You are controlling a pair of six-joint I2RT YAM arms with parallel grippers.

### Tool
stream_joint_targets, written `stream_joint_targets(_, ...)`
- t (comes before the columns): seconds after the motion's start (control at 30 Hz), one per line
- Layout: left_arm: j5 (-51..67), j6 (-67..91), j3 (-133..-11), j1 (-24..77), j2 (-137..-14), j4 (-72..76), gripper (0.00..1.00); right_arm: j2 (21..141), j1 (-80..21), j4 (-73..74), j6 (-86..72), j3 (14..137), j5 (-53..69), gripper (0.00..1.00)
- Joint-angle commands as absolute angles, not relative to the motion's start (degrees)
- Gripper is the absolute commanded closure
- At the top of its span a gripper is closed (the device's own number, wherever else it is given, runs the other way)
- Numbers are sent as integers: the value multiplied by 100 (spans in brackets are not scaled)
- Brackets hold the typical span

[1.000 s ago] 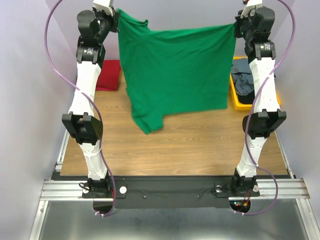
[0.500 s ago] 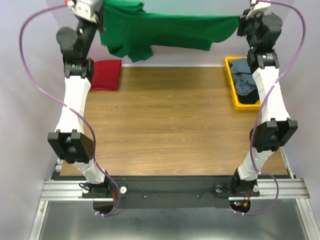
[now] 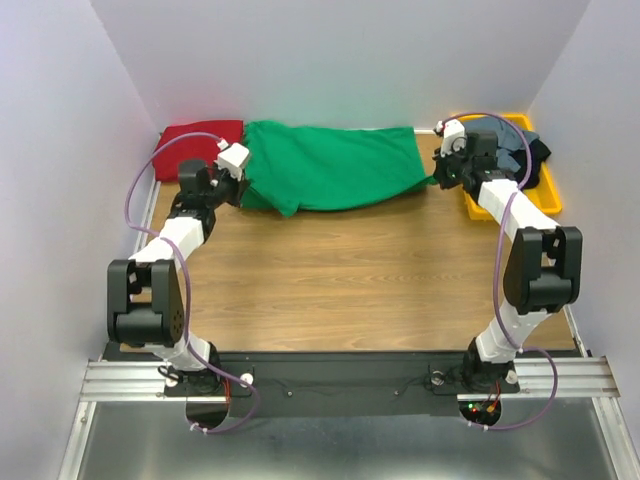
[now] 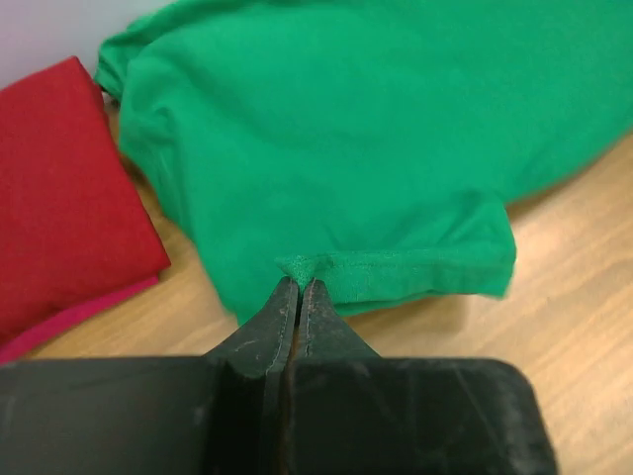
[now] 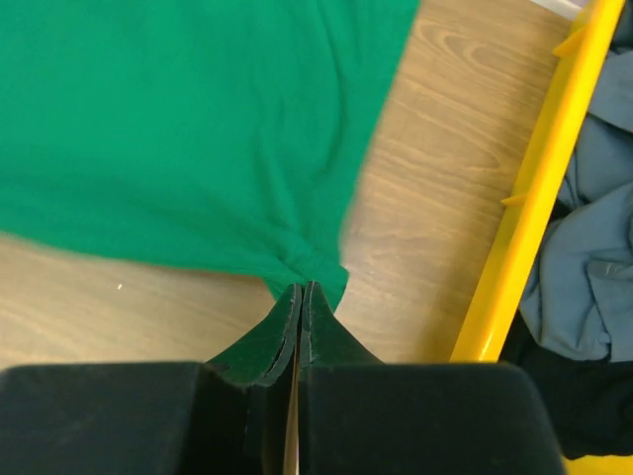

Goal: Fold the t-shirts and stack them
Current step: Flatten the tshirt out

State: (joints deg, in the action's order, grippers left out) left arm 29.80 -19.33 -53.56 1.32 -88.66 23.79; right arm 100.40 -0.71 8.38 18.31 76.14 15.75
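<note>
Half a second back the green t-shirt (image 3: 335,165) hangs high in the air, stretched between the two raised arms. Now both arms are down low and reach far out, and the shirt lies along the far edge of the table (image 3: 340,280), spread sideways between them.

The left pincer (image 4: 300,287) is closed tight on a hemmed edge at the shirt's left end, with a small pleat of cloth pinched at its tips. The right pincer (image 5: 300,289) is likewise clamped on a gathered corner at the right end. The folded red t-shirt (image 3: 195,142) sits in the far left corner, just beside the green one. The yellow tray (image 5: 534,198) at the far right holds the grey and dark shirts (image 3: 510,145) still waiting.

The step in hand looks like laying the shirt flat before folding. The cloth does not lie clean: its near left part is doubled under and rumpled, and the body sits very far back. To do it well, the two grips should probably hold the cloth lightly taut between them and draw it evenly toward the near side, so the doubled part slides out flat. Uneven pulling would skew the shirt or bunch it further. Dragging left risks disturbing the red shirt, and drifting right could catch the tray rim. It seems wise to let go only once the cloth rests smooth on the wood.
</note>
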Motion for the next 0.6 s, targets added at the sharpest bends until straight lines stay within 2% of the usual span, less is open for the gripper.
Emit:
stream_joint_targets(0.0, 3164, -2652, -5694, 88, -8051, 2106, 100, 9308, -26, 693, 2267, 7734, 1784, 99)
stream_joint_targets(0.2, 3831, -4268, -6583, 79, -7700, -919, 100, 8579, -26, 1958, 3110, 7515, 1977, 99)
stream_joint_targets(0.23, 3902, -5028, -6618, 79, -7621, -1854, 100, 8465, -26, 2369, 3259, 7358, 2082, 99)
stream_joint_targets(0.4, 3683, -6948, -5840, 88, -6936, -3968, 100, 7578, -26, 3347, 4174, 6541, 2311, 99)
stream_joint_targets(0.47, 3595, -7669, -5434, 105, -6542, -4262, 98, 7401, -26, 3777, 4516, 6242, 2399, 99)
stream_joint_targets(0.53, 3595, -8040, -4871, 132, -6251, -4525, 82, 7112, -26, 3954, 5017, 5662, 2347, 99)
stream_joint_targets(0.57, 3630, -8529, -4591, 175, -5979, -4796, 59, 7006, -26, 4103, 5419, 5260, 2242, 99)
